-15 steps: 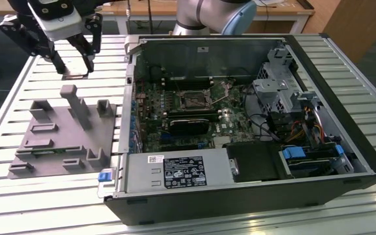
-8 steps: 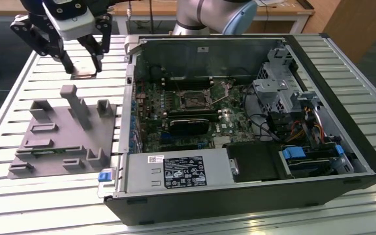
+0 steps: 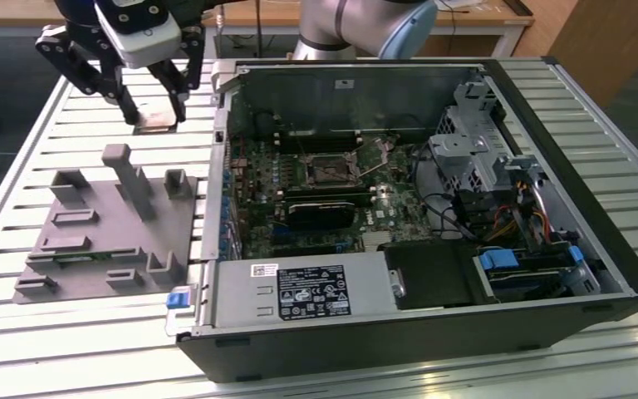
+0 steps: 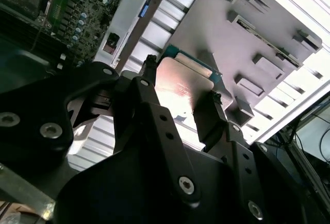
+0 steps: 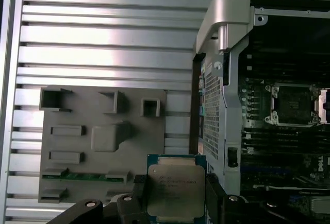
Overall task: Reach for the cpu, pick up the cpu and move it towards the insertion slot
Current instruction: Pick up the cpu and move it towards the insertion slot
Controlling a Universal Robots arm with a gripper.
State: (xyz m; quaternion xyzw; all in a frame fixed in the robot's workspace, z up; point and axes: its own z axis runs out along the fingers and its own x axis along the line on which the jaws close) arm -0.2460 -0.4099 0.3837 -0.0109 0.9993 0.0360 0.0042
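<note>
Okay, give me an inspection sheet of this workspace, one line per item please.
Surface: slatted metal table, carrying an open computer case.
Job's things: cpu held between the jaws, lifted off the table; insertion slot on the motherboard, open with a dark centre.
Clutter: grey fixture plate with upright blocks beside the case.
Grippers: gripper shut on the cpu.
Cables: coloured wire bundle inside the case.
Surroundings: wooden furniture behind the table.

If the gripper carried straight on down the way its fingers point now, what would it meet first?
The gripper, shut on the cpu, points down at the slatted table beyond the grey fixture. It would probably meet bare slats first, though depth is unclear.
</note>
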